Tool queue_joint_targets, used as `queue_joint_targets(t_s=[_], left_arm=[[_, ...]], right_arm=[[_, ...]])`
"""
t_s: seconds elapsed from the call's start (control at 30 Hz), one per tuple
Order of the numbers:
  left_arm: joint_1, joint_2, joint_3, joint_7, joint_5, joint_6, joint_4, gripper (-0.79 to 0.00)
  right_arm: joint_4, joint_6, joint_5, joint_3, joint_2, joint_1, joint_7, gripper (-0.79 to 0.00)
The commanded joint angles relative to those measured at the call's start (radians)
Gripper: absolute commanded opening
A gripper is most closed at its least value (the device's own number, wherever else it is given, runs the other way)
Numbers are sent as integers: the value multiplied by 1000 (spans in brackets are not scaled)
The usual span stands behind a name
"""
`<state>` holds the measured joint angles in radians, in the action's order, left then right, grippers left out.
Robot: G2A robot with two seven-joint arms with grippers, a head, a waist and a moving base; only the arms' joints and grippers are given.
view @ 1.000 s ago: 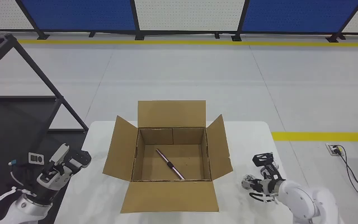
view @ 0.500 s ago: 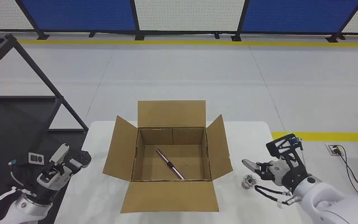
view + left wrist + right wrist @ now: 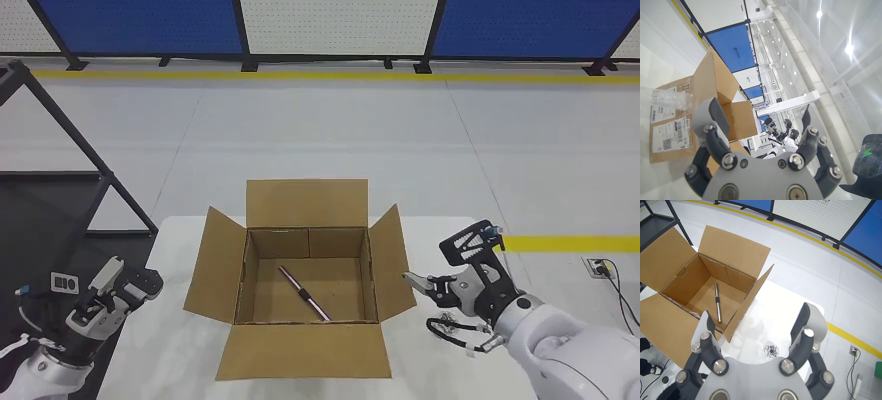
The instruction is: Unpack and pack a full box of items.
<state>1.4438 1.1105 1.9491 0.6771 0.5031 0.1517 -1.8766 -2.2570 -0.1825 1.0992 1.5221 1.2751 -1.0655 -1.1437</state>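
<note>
The box [image 3: 306, 208] is sitting open on the white worktop [image 3: 440, 235] in the lower middle of the top view. A metal rod [image 3: 304, 292] is lying slantwise on its floor. The right wrist view is adding a small round metal part [image 3: 771, 351] on the worktop, lying untouched beneath the right gripper [image 3: 755, 310], which is hanging wide open and empty beside the box's right flap. The left wrist view is showing crumpled clear plastic [image 3: 670, 100] by a flap. The left gripper [image 3: 761, 106] is gaping wide, holding nothing.

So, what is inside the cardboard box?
One metal rod lies slanted on the floor of the cardboard box. Nothing else shows there. The strip of floor just behind the near wall is covered, so I cannot check it.
</note>
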Motion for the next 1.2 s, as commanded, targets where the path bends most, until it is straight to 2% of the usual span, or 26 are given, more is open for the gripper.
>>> queue_joint_targets(t_s=[0.0,0.07,0.13,0.2,0.37,0.43,0.6,0.77,0.83,0.93,1.0,1.03,1.17], left_arm=[[0,0,0,0,0,0,0,0],[0,0,0,0,0,0,0,0],[0,0,0,0,0,0,0,0],[1,0,-7,-6,-6,-10,-3,0],[2,-2,-26,-10,-37,-14,-20,0],[7,-3,-23,-12,-45,-14,-21,0],[22,-3,-7,-40,-27,-13,-5,0],[38,-3,18,-68,-8,-16,18,0],[40,-3,23,-74,-3,-13,23,0],[46,-3,29,-75,9,-10,24,0],[48,-3,29,-74,11,-10,23,0],[49,-3,29,-74,13,-8,23,0],[51,-3,25,-79,6,-10,20,0]], right_arm=[[0,0,0,-1,0,0,0,0],[-3,-12,-8,-8,0,-1,9,0],[8,-78,-21,-49,-1,1,47,0],[29,-70,49,-111,-1,42,38,0],[134,-13,121,-328,20,243,-9,0],[202,44,203,-416,33,336,-56,0],[411,128,189,-638,89,540,-88,0],[647,215,154,-787,151,684,-94,0],[721,220,59,-827,179,707,-58,0],[854,272,36,-877,213,739,-25,0],[930,371,72,-915,238,758,-31,0],[942,374,38,-929,251,761,-33,0],[942,374,38,-929,251,761,-33,0]])
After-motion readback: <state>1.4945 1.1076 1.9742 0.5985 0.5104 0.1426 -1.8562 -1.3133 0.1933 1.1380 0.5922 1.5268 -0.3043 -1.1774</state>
